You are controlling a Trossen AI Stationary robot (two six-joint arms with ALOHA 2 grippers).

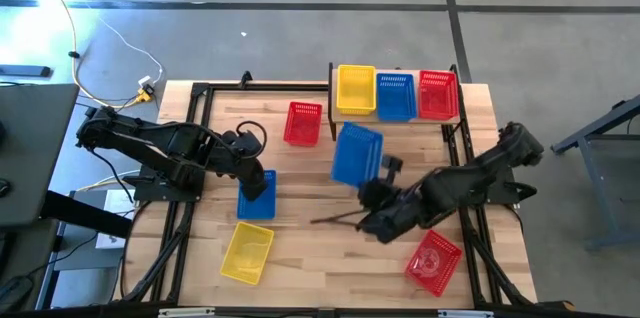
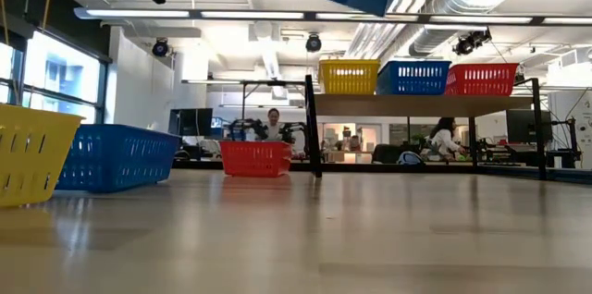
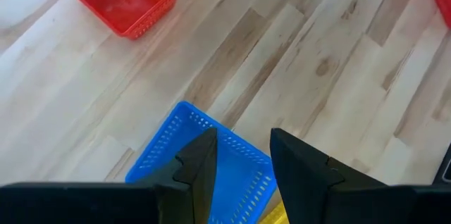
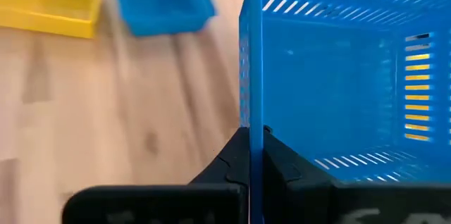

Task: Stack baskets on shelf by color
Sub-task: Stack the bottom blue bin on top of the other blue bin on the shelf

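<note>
Nearest: yellow basket [image 1: 247, 252] and red basket [image 1: 434, 261] on the table's front. Left gripper [image 1: 256, 184], fingers parted and holding nothing, above a blue basket [image 1: 257, 198]. Right gripper [image 1: 383, 171] clamped on a lifted blue basket's [image 1: 356, 153] wall. Farther: lone red basket [image 1: 302, 123]; shelf [image 2: 416, 104] bearing yellow, blue, red.

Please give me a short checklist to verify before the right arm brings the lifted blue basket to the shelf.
1. Right gripper shut on the lifted blue basket, pinching its wall: ok.
2. Basket clear of the table, seen in the low view: ok.
3. Blue basket on the shelf sits between the yellow and red ones: ok.
4. Held basket level: not ok, it is tilted.
5. Left gripper away from the shelf, open above another blue basket: ok.
</note>
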